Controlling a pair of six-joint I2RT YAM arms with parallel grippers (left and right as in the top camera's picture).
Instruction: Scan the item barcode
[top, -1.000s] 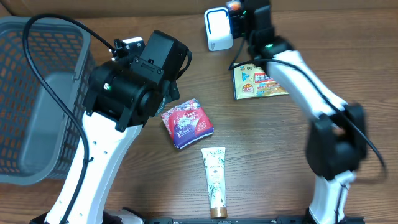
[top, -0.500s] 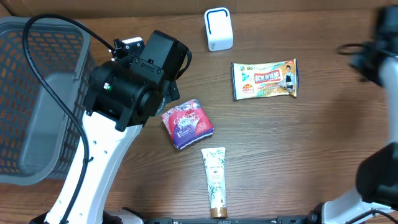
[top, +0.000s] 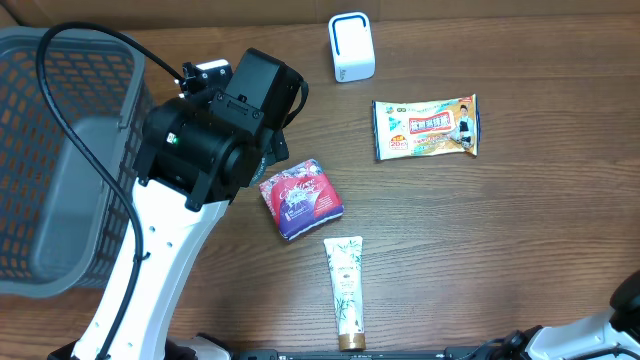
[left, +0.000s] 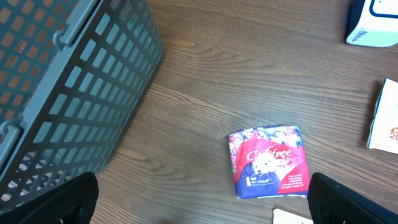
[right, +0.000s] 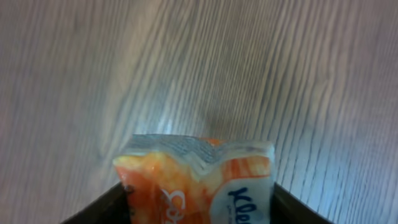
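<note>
Basket left, wipes pack right, tube before pouch, scanner behind

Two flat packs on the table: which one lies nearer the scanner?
The orange-and-white pack, just right of the white scanner in the overhead view. The red flowered pack lies farther off, beside the tube.

A dark brown wood-grain tabletop fills the view, evenly lit, with a paler tan strip along its far edge.
</note>
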